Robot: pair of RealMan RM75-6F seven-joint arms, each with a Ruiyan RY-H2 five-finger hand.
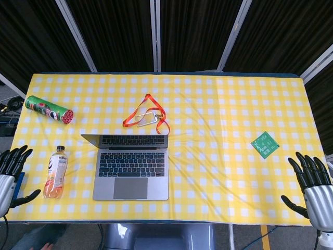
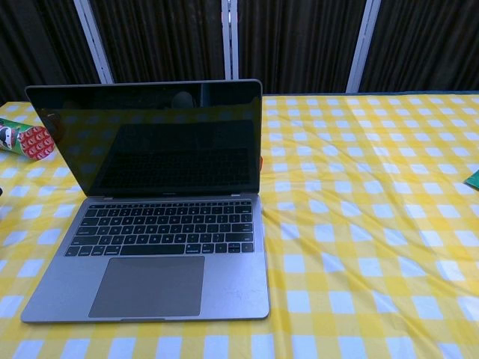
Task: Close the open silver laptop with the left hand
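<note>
The silver laptop (image 1: pixel 131 166) stands open on the yellow checked tablecloth, left of centre, near the front edge. Its dark screen (image 2: pixel 157 138) stands upright and the keyboard faces me in the chest view. My left hand (image 1: pixel 10 174) is at the table's front left corner, left of the bottle, fingers spread and holding nothing. My right hand (image 1: pixel 312 185) is at the front right corner, also with fingers apart and empty. Neither hand shows in the chest view.
An orange drink bottle (image 1: pixel 56 172) lies just left of the laptop. A green snack can (image 1: pixel 48 109) lies at the back left. An orange lanyard with a badge (image 1: pixel 147 117) lies behind the laptop. A green packet (image 1: pixel 264 144) sits to the right.
</note>
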